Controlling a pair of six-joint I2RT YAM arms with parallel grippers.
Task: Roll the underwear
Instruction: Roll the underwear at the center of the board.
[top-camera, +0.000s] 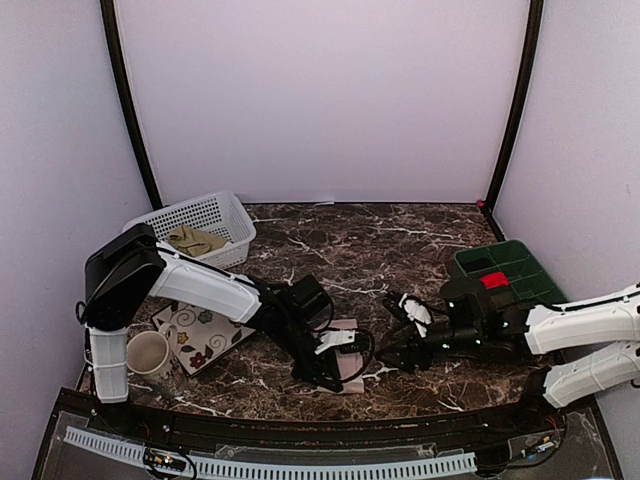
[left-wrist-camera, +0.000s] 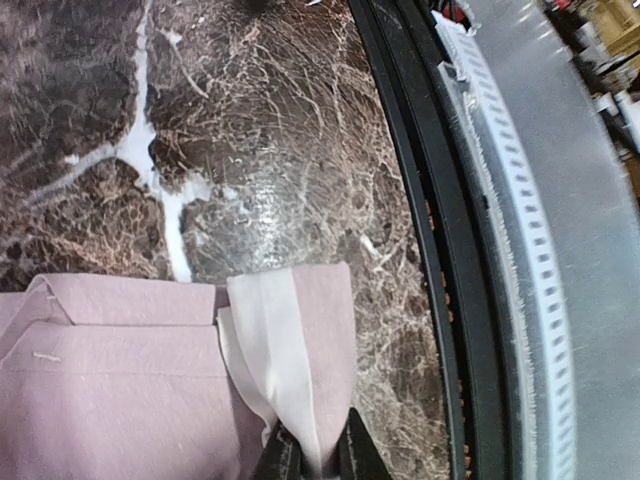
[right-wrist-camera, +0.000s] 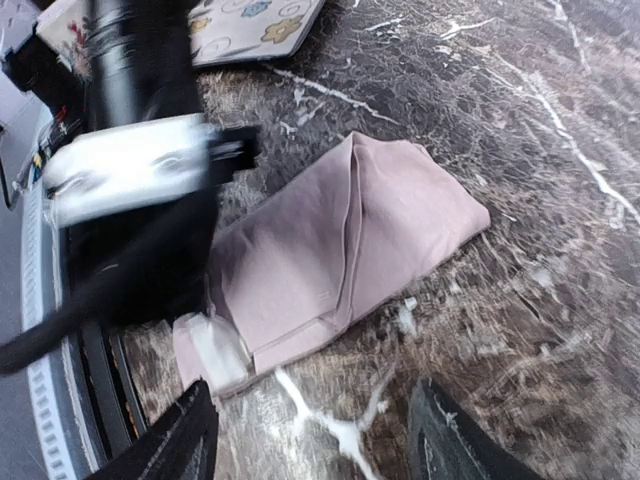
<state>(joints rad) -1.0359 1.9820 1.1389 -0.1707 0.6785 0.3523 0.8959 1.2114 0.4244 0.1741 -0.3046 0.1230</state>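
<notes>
Dark marble tabletop (top-camera: 350, 230); my left gripper (left-wrist-camera: 315, 455) clamps the dusty-pink cloth underwear (right-wrist-camera: 380, 220) by the waistband (left-wrist-camera: 275, 340), right gripper (right-wrist-camera: 315, 430) apart; I'd roll tight.

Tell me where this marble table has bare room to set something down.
Free: back middle of the table, between white mesh basket and green plastic bin. Crowded: front centre, left gripper and right gripper at the folded pink cloth underwear; front left, floral plate and cream mug.

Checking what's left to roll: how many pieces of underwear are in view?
2. The pink underwear lies folded on the table near its front edge, pinched by the left gripper; the olive underwear sits in the white basket at far left. Others may be hidden.
</notes>
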